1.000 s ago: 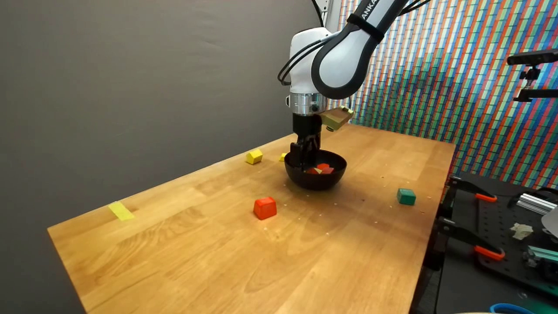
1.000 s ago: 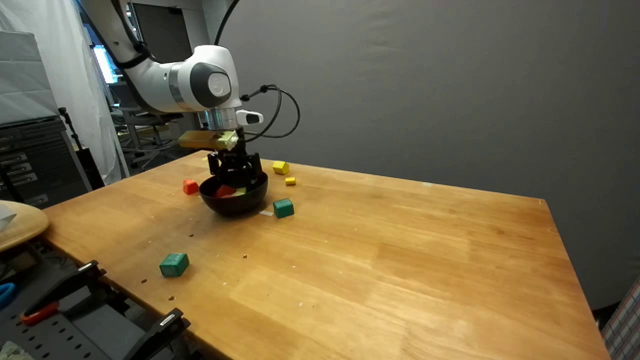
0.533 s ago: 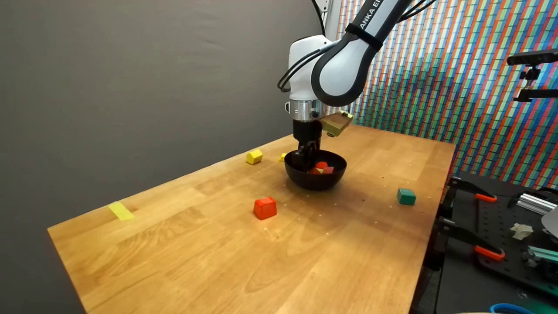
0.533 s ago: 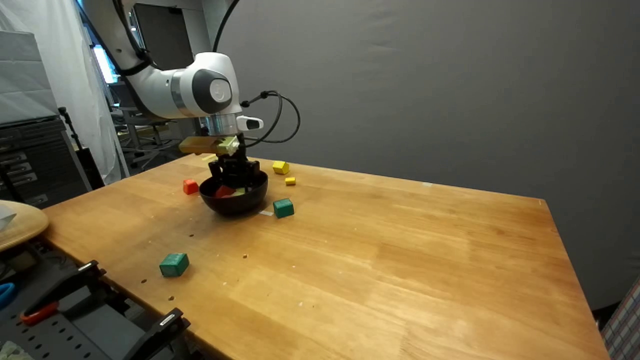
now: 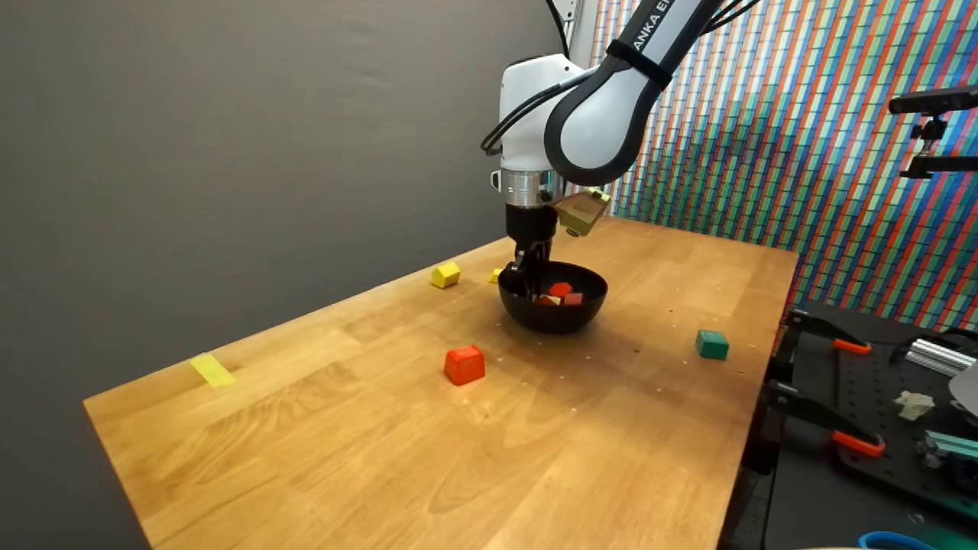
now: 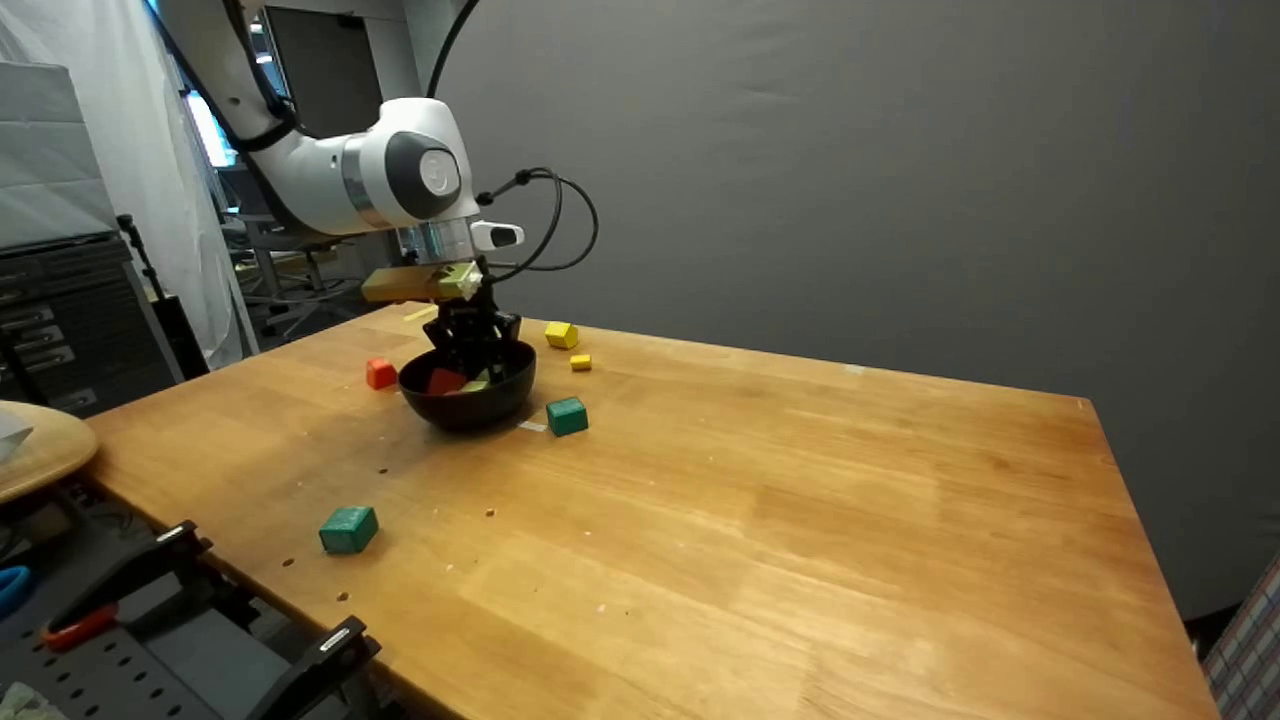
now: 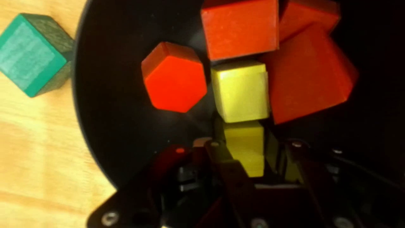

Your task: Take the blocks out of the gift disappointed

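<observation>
Gripper, one: inside the black bowl, its fingers closer together than a second earlier, a yellow block showing between them; whether they pinched it could not be told. Arm, white: slightly left of and above its place half a second before, in an exterior view. Further bowl contents, by the wrist view: a hexagonal red block at left, more exposed than earlier in an exterior view; a second yellow block, centre; a red block, far; a larger red block, right. Bowl: upright on the wooden table, unmoved. Loose on the table, places unchanged: a red-orange block, near and left of the bowl; a yellow block, far left; a smaller yellow block; a green block, right; a second green block, just right of the bowl in an exterior view. Obscured: the far red block, cut off by the wrist view's edge; an adjoining red face, perhaps separate; fingertips, lost in shadow; reddish patches among the finger links, unidentified; the smaller yellow block, partly behind the bowl in an exterior view.
</observation>
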